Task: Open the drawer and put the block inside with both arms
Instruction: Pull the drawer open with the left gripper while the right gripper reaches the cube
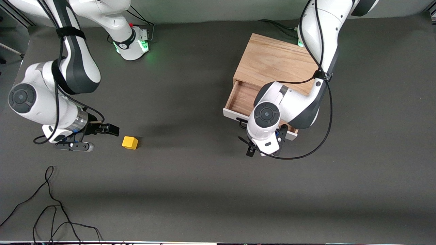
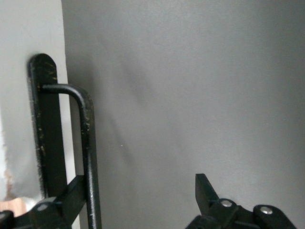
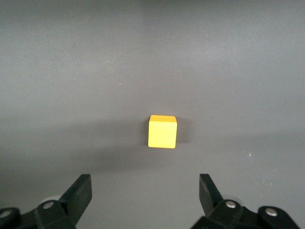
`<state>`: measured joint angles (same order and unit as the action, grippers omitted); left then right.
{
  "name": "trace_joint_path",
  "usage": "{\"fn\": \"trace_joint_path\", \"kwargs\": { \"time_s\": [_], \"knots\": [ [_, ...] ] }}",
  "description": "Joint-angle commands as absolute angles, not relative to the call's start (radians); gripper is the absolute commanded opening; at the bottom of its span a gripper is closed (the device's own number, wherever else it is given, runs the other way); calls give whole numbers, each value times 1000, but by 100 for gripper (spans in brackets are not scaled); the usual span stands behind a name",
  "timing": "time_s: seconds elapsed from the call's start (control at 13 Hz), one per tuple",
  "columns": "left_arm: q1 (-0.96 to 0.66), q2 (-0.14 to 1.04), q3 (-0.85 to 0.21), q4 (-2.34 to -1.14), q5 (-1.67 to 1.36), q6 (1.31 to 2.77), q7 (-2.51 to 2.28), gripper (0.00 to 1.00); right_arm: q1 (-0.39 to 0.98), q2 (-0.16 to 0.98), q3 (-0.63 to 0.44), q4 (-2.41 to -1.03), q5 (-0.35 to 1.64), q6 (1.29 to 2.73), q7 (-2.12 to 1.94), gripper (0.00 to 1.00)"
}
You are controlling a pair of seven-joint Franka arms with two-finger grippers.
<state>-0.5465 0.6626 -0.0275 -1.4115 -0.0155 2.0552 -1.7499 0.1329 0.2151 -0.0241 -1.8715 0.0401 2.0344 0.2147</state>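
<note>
The yellow block (image 1: 130, 142) sits on the grey table toward the right arm's end. In the right wrist view the block (image 3: 162, 131) lies a short way ahead of my right gripper (image 3: 144, 191), whose fingers are wide apart and empty. In the front view the right gripper (image 1: 114, 130) is well raised beside the block. The oak cabinet (image 1: 276, 63) has its drawer (image 1: 242, 98) pulled partly out. My left gripper (image 1: 264, 151) is open at the white front panel (image 1: 235, 115). The black wire handle (image 2: 88, 152) stands between its fingers, right against one fingertip (image 2: 66, 196).
Loose black cables (image 1: 51, 204) lie on the table near the front camera at the right arm's end. The left arm's cable (image 1: 323, 136) loops down beside the drawer. The arm bases (image 1: 134, 42) stand along the table's back edge.
</note>
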Motion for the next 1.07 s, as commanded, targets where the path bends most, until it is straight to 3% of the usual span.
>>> {"fn": "trace_joint_path", "kwargs": {
  "time_s": [0.0, 0.46, 0.69, 1.0],
  "knots": [
    [-546, 689, -29, -1347, -20, 2072, -1759, 100, 135, 221, -31, -1897, 55, 2085, 230, 100],
    [-508, 660, -26, -1273, -5, 2079, -1755, 100, 130, 279, -37, -1951, 57, 2218, 233, 100],
    [-427, 594, -32, -1191, -17, 1888, -1585, 100, 132, 281, -38, -2040, 57, 2342, 233, 100],
    [-312, 480, -37, -1187, -25, 1705, -1295, 100, 133, 357, -37, -2042, 58, 2434, 233, 100]
  ]
}}
